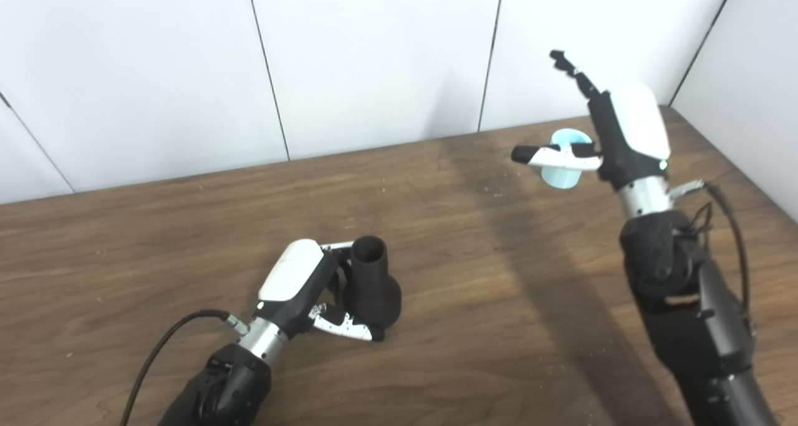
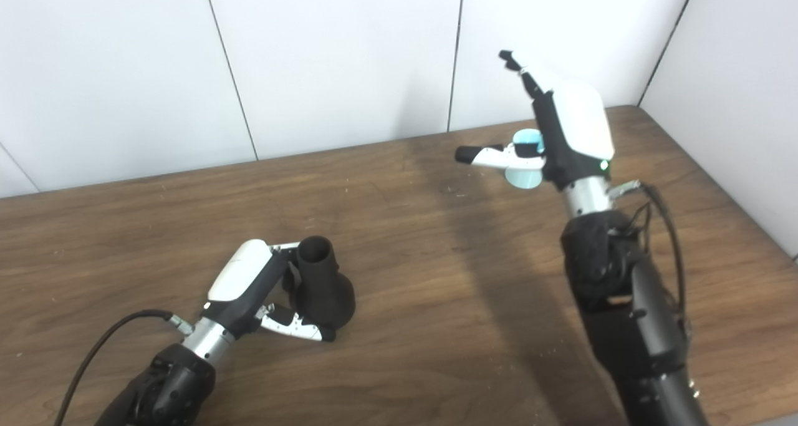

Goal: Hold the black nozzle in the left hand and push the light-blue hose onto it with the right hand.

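Left eye view. Left hand (image 1: 312, 292): low on the wooden table (image 1: 187, 226), fingers curled round the black nozzle (image 1: 372, 285) — thumb at the base, the rest hidden behind the body. Nozzle stands upright on its wide end, narrow open mouth up. Right hand (image 1: 614, 136): raised near the far right of the table, fingers spread and pointing up, thumb stretched out to the left. Light-blue hose (image 1: 564, 161): a short pale tube standing on the table just behind that thumb; nothing closed on it, and contact cannot be told.

Right eye view. Same layout. Left hand (image 2: 255, 289) wrapped on the black nozzle (image 2: 321, 285); right hand (image 2: 561, 139) splayed beside the light-blue hose (image 2: 527, 161), partly covering it.

Risks, as judged:
- Hose is light and upright — a sweeping thumb could tip or roll it toward the table's far edge.
- A shallow pinch may let it slip once pushing begins.
- Nozzle and hose lie well apart; if the nozzle is held loosely, the push could twist it and misalign the mouths.
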